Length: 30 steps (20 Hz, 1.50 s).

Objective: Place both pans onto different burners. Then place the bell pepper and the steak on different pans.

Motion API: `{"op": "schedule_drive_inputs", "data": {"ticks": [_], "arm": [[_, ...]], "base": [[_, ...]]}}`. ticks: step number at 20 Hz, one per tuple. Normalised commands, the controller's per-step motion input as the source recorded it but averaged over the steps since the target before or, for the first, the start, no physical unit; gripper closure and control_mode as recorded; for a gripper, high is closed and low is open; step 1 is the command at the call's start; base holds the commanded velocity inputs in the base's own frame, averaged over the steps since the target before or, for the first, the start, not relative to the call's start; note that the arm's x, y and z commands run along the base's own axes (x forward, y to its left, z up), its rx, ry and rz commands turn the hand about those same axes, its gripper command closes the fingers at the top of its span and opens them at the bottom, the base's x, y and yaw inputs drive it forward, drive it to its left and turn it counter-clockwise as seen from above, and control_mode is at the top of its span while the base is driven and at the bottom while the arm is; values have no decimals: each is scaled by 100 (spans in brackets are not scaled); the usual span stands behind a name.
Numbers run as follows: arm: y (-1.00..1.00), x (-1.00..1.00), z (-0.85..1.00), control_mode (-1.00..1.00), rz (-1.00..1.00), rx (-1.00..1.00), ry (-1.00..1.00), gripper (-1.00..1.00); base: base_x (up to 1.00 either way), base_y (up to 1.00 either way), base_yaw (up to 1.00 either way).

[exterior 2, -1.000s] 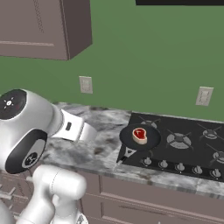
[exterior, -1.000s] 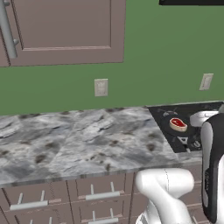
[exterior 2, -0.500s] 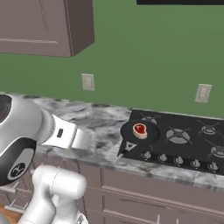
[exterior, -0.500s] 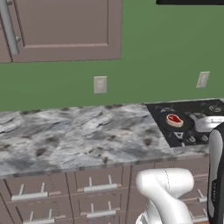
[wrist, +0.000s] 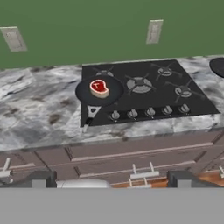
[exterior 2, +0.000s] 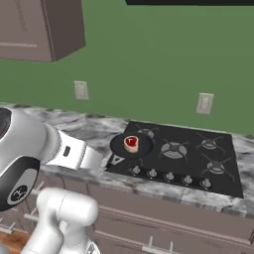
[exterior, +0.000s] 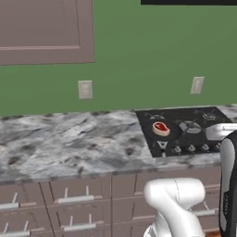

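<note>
One black pan (wrist: 85,92) sits on the front-left burner of the cooktop (wrist: 197,103), its short pale-ended handle (wrist: 89,114) pointing at the counter's front edge. The steak (wrist: 99,86) lies in that pan; I also see the steak (exterior 2: 131,142) and the steak (exterior: 160,128) from the base. A second pan (wrist: 218,66) shows partly at the right edge, on the counter beyond the cooktop. Bare burners (wrist: 139,83) fill the rest of the glass. My gripper (wrist: 111,180) is open, well back from the counter and holding nothing. The bell pepper is out of view.
A grey marble counter (exterior: 60,143) runs left of the cooktop, with drawers (wrist: 109,151) beneath it. A row of silver knobs (wrist: 148,112) lines the cooktop's front. Wall outlets (wrist: 154,30) sit on the green wall, and an upper cabinet (exterior: 41,30) hangs at the left.
The whole scene has slid left in both base views, so the base has driven right, toward the cooktop. Pan and steak stay as they were. The gripper stays open.
</note>
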Motion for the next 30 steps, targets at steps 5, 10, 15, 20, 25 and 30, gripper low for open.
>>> {"op": "schedule_drive_inputs", "data": {"ticks": [5,10,15,20,25,30], "arm": [[0,0,0,100,0,0,0,-100],[0,0,0,100,0,0,0,-100],[0,0,0,100,0,0,0,-100],[0,0,0,100,0,0,0,-100],[0,0,0,100,0,0,0,-100],[0,0,0,100,0,0,0,-100]], "base": [[-13,-84,4],[-1,-83,2],[0,-93,1],[9,-82,0],[32,-43,0],[62,-11,-2]]}}
